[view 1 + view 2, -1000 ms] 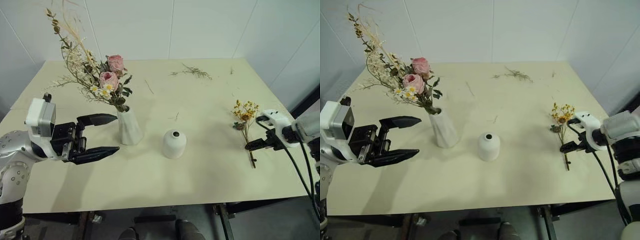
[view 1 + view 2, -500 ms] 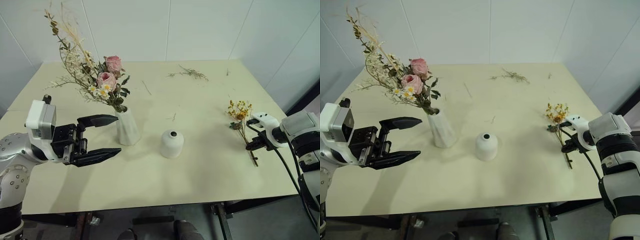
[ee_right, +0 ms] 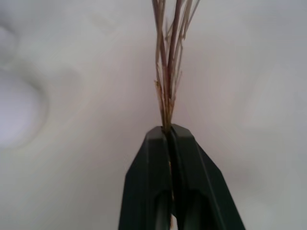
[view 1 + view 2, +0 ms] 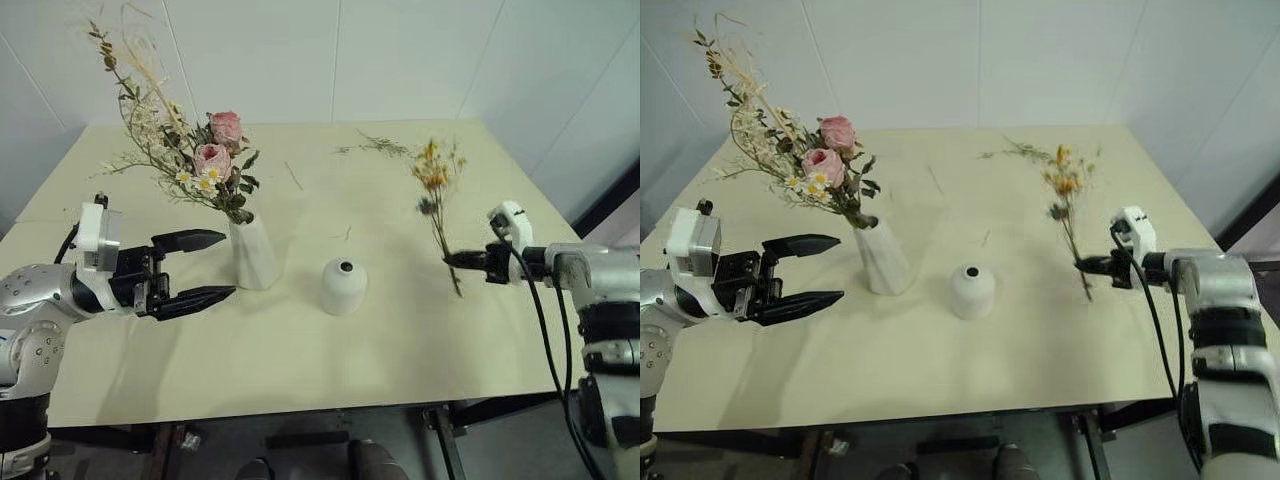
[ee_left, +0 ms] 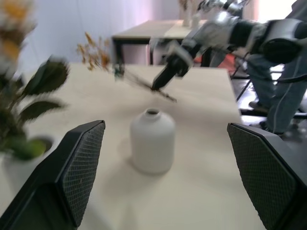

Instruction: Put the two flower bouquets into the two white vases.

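Cream laminate covers the one table [image 4: 400, 350], and most of its near half and right side lie bare, leaving open room around the vases. Two bouquets and two white vases are in play. One large bunch [image 4: 190, 160] of pink roses, daisies and dried grasses stands in the taller tapered vase [image 4: 252, 253], left of the table's middle and well in from the left edge. One short rounded vase [image 4: 344, 287] sits near the centre, apart from the tall one, its top hole unfilled. One slim yellow-orange sprig [image 4: 437, 200] is lifted clear of the surface, roughly upright, between the rounded vase and the right edge. The right gripper [image 4: 462, 259] is pinched tight on the sprig's lower stems, with what seems to be a short stub below the grip. The left gripper [image 4: 215, 265] hovers just beside the tall vase on its left, jaws spread wide and holding nothing. A few loose twig scraps [image 4: 382, 145] lie near the far edge.
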{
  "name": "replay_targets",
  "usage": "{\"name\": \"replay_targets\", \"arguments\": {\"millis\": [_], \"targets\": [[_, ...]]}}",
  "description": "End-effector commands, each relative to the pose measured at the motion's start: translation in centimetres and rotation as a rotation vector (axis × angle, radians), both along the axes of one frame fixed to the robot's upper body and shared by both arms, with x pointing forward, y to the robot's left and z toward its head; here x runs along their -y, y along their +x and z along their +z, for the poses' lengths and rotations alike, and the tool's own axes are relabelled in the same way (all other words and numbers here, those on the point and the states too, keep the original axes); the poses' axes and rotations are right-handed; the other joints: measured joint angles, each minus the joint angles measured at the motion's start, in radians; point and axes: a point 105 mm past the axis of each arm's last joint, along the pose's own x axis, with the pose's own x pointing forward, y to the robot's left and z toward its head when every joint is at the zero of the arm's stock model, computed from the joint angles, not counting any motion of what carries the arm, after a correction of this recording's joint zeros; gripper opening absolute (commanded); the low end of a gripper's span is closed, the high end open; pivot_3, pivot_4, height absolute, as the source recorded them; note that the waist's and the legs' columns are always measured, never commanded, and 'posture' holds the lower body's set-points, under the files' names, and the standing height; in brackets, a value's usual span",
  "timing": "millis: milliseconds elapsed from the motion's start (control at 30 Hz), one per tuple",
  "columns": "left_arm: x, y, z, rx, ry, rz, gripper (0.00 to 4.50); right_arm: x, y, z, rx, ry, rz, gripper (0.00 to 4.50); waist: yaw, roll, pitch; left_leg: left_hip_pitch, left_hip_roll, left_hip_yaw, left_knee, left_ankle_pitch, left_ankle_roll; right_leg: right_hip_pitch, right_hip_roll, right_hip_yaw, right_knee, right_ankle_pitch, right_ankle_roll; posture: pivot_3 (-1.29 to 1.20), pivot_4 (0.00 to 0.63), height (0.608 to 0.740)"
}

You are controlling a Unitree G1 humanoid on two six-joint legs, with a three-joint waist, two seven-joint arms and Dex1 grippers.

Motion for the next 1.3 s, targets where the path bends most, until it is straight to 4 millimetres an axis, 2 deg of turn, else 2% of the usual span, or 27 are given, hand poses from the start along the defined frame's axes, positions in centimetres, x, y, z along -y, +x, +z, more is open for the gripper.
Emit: {"name": "replay_targets", "arguments": {"millis": [33,233,333,467,600,833,1300], "targets": [[-0.2,0.4,0.1,0.026,0.063,0.023,4.36,-0.9,-2.2,4.2,0.257,0.110,0.012,0.04,0.003,0.000,0.000,-0.001,0.000,0.000,0.000,0.000,0.000,0.000,0.000,0.000,0.000,0.000,0.000,0.00,0.150,0.740],[-0.9,1.4,-0.4,0.015,0.130,0.080,4.36,-4.9,-5.5,5.7,0.464,0.233,0.129,0.04,0.006,0.000,0.000,-0.001,0.000,-0.001,0.000,0.000,0.000,0.000,0.000,-0.001,0.000,0.000,0.000,0.00,0.150,0.740],[-1.0,1.9,-0.4,0.014,0.141,0.104,4.36,-6.3,-5.9,5.9,0.495,0.254,0.157,0.04,0.005,0.000,0.000,-0.001,0.000,-0.001,0.001,0.000,-0.001,0.000,0.000,0.000,0.000,0.000,0.000,0.00,0.150,0.740],[0.1,2.4,-0.5,0.010,0.146,0.118,4.36,-9.0,-6.4,6.0,0.589,0.270,0.228,0.04,0.001,0.000,0.000,0.000,0.000,-0.001,0.001,0.000,0.000,0.000,0.000,0.000,0.002,0.000,0.000,0.00,0.150,0.740],[0.6,2.6,-0.1,0.029,0.134,0.119,4.36,-11.4,-6.4,4.5,0.609,0.269,0.278,0.04,0.000,0.000,0.000,0.001,0.000,-0.001,0.001,0.000,-0.001,0.000,0.000,0.000,0.003,0.000,-0.001,0.00,0.150,0.740],[0.7,2.6,-0.1,0.035,0.137,0.122,4.36,-12.6,-6.0,3.2,0.608,0.272,0.302,0.04,0.003,0.000,0.000,0.001,0.000,-0.001,0.001,0.000,-0.001,0.000,0.000,0.000,0.003,0.000,-0.001,0.00,0.150,0.740],[1.0,2.3,0.2,0.046,0.126,0.113,4.36,-12.1,-5.2,0.4,0.542,0.265,0.275,0.04,0.003,0.000,0.000,0.001,0.000,-0.001,0.001,0.000,-0.001,0.000,0.000,0.000,0.004,0.000,-0.001,0.00,0.150,0.740]]}}
